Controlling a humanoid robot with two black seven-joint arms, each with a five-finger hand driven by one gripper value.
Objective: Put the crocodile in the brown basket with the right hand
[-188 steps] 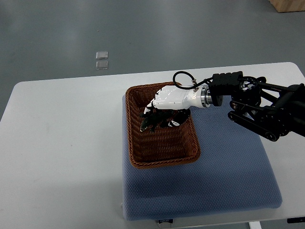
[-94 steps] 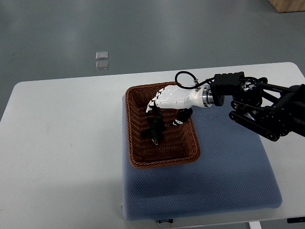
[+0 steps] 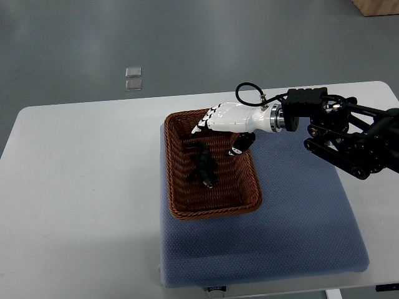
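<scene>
- Top view: the crocodile (image 3: 204,166) lies inside the brown basket (image 3: 215,213). The right hand (image 3: 225,119) hovers above it with fingers spread, holding nothing.
- Risk, I think: the thumb hangs low, so it may catch the basket wall and drag it.

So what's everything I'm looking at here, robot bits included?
crocodile: one, dark green, lying on the floor of the basket, clear of the hand
basket: one, brown wicker, on the left part of the mat
mat: one, blue, on the right half of the table
table: one, white, fills most of the picture
squares: two, small and pale, on the floor beyond the table
box: one corner only, tan, top right edge
floor: grey, behind the table
right hand: one, white, open, over the basket's far rim
right arm: one, black, coming in from the right edge
left arm: not in view
</scene>
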